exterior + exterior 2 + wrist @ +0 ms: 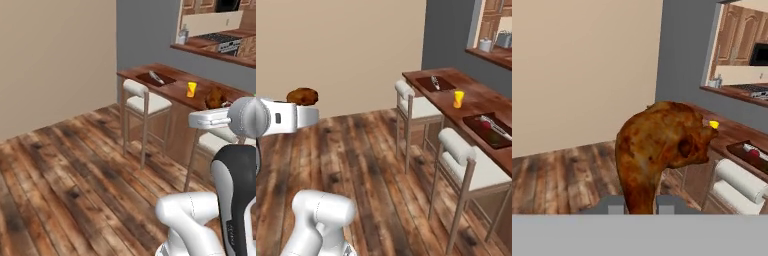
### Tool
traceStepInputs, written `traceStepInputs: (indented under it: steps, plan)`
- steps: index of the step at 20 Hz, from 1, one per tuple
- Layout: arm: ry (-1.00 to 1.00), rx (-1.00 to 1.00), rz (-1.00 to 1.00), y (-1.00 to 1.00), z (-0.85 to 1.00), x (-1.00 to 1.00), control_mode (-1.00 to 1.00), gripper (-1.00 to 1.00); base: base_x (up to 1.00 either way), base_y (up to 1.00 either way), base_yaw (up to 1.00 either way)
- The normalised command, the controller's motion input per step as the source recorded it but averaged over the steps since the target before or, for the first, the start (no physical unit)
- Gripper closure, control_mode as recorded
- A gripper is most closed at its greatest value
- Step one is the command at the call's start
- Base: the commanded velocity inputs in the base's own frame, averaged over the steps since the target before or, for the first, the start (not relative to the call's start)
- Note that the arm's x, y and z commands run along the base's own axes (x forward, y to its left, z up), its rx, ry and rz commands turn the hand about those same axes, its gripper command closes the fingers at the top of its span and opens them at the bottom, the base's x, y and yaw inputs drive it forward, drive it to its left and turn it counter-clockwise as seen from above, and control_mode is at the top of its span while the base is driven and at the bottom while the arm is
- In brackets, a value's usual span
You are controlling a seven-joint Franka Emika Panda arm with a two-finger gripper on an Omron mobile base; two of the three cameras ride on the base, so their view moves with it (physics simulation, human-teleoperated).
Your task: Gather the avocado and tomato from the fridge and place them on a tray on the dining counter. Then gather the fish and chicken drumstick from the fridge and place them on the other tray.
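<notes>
Pincer point(639, 205) clamped tight on chicken drumstick point(662, 145), mid-air.

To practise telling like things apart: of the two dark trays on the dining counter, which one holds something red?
The nearer tray, by the closer stool, holds a red item beside a silvery one. The far tray at the counter's end holds only a silvery one.

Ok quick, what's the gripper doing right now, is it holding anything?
Gripper: closed on the chicken drumstick, gripped at its thin end.
</notes>
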Motion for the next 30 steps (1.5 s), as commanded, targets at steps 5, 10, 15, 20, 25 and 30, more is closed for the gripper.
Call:
traceStepInputs:
  steps: [5, 10, 15, 20, 25, 30]
  plan:
    - [0.00, 0.00, 0.00, 0.00, 0.00, 0.00, 1.00, 1.00, 1.00, -0.18, 0.00]
    - [0.00, 0.00, 0.00, 0.00, 0.00, 0.00, 1.00, 1.00, 1.00, -0.17, 0.00]
    - [0.00, 0.00, 0.00, 0.00, 0.00, 0.00, 1.00, 1.00, 0.99, -0.01, 0.00]
    - [0.00, 0.00, 0.00, 0.00, 0.00, 0.00, 1.00, 1.00, 0.88, -0.14, -0.04]
    - [0.00, 0.00, 0.00, 0.00, 0.00, 0.00, 1.00, 1.00, 0.88, -0.33, -0.04]
    - [0.00, 0.00, 0.00, 0.00, 0.00, 0.00, 1.00, 1.00, 0.85, -0.33, -0.03]
